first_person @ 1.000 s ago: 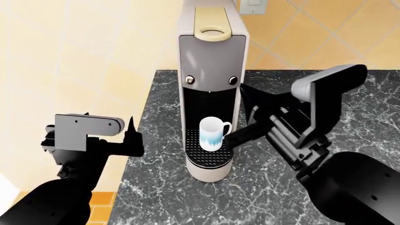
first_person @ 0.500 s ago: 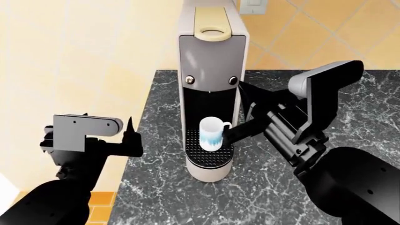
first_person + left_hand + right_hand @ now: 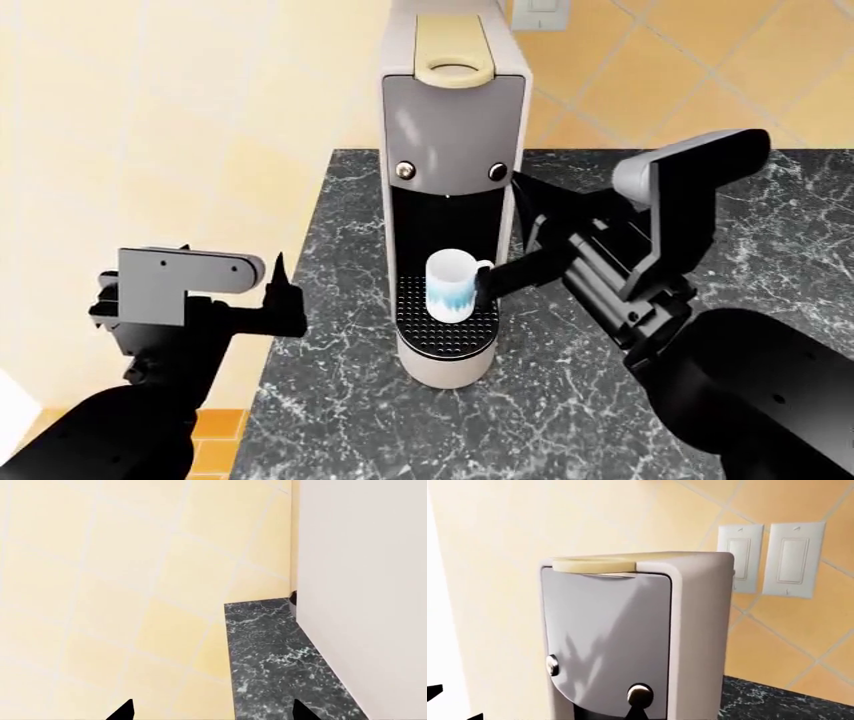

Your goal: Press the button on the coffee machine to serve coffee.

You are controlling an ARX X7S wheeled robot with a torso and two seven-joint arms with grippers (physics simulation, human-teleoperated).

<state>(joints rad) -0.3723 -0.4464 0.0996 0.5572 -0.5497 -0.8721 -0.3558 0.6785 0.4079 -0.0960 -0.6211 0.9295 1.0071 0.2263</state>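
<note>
**Operator:** Report task status.

**Technician:** Incomplete, by my reading. The coffee machine (image 3: 454,190) stands upper centre of the head view, at the back left of the dark marble counter (image 3: 747,215). A white and blue mug (image 3: 454,284) sits on the perforated drip tray (image 3: 447,338) inside the black recess. Placement looks done; no coffee flow is visible. What remains is the press itself.

**Operator:** Which control?

**Technician:** Two small round buttons sit at the lower corners of the dark grey front panel. The right button (image 3: 639,695) is the closer one to the right gripper (image 3: 514,235), whose dark finger tips point at the machine's right edge, centre right of the head view. In the right wrist view a finger tip shows just below that button; contact cannot be confirmed.

**Operator:** Gripper states?

**Technician:** Right gripper: fingers spread, one near the button and one beside the mug handle, holding nothing. Left gripper (image 3: 274,290): lower left of the head view, off the counter edge, idle; its tips stand apart in the left wrist view, with nothing between them.

**Operator:** Machine appearance?

**Technician:** Tall, narrow, silver-grey body. Cream top strip with an oval ring (image 3: 454,70). The left button (image 3: 552,665) is metallic. Wall switches (image 3: 774,560) sit behind it, upper right of the right wrist view.
</note>
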